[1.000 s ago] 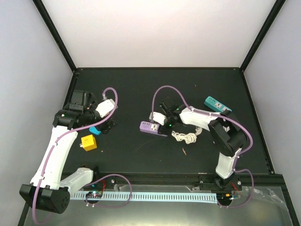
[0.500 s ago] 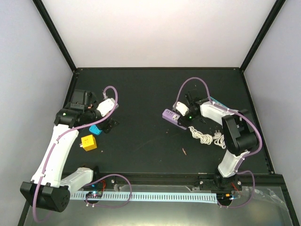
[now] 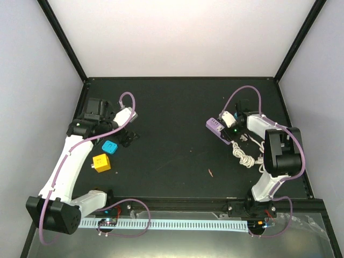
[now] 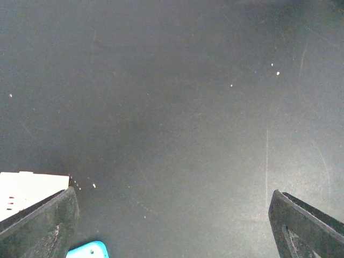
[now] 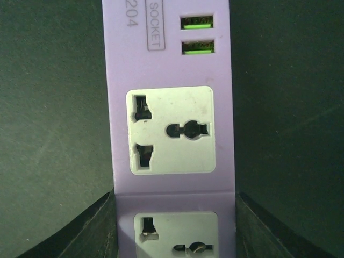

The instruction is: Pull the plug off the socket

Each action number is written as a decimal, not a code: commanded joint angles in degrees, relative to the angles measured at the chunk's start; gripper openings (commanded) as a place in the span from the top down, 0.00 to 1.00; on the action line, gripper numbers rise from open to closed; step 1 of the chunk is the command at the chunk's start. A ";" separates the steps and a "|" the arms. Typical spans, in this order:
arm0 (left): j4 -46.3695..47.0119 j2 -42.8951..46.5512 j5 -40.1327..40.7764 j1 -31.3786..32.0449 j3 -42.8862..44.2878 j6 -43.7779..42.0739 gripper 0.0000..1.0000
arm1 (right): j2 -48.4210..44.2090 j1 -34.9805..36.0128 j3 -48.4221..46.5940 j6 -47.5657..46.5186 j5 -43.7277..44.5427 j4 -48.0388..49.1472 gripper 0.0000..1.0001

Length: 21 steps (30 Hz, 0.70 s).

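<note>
Right fingers (image 5: 80,231) press both long edges of purple socket strip (image 5: 169,64); right gripper (image 5: 174,200) clamped on it at right side of black table (image 4: 177,80). Strip face reads "SOCKET" in outlined box, digits "204" beside it, rest cut off. Two green USB ports, then two white outlets, both unoccupied. White cord (image 3: 244,156) coiled beside strip.

Left gripper (image 4: 172,193) spread wide, holding nothing, low over table. Blue plug (image 3: 110,146) lies on table just beside left fingers, well apart from strip. Yellow cube (image 3: 101,162) near plug.
</note>
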State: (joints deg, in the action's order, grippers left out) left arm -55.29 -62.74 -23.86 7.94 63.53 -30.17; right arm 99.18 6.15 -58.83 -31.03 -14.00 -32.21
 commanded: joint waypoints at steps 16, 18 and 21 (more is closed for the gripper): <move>1.73 -10.27 -3.33 0.03 19.51 17.72 0.01 | -16.08 -0.73 -16.81 5.54 -6.69 -14.41 0.01; 2.80 -12.10 -1.49 -0.41 21.10 19.35 0.01 | -19.07 -0.70 -17.96 7.37 -7.74 -14.26 0.00; 4.81 -11.76 0.36 -1.44 21.10 19.88 0.01 | -23.11 -0.83 -18.27 10.21 -8.96 -12.94 0.00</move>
State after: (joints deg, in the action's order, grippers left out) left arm -52.21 -74.22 -25.54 7.66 82.87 -13.56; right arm 81.23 5.65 -75.79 -25.58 -19.70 -43.92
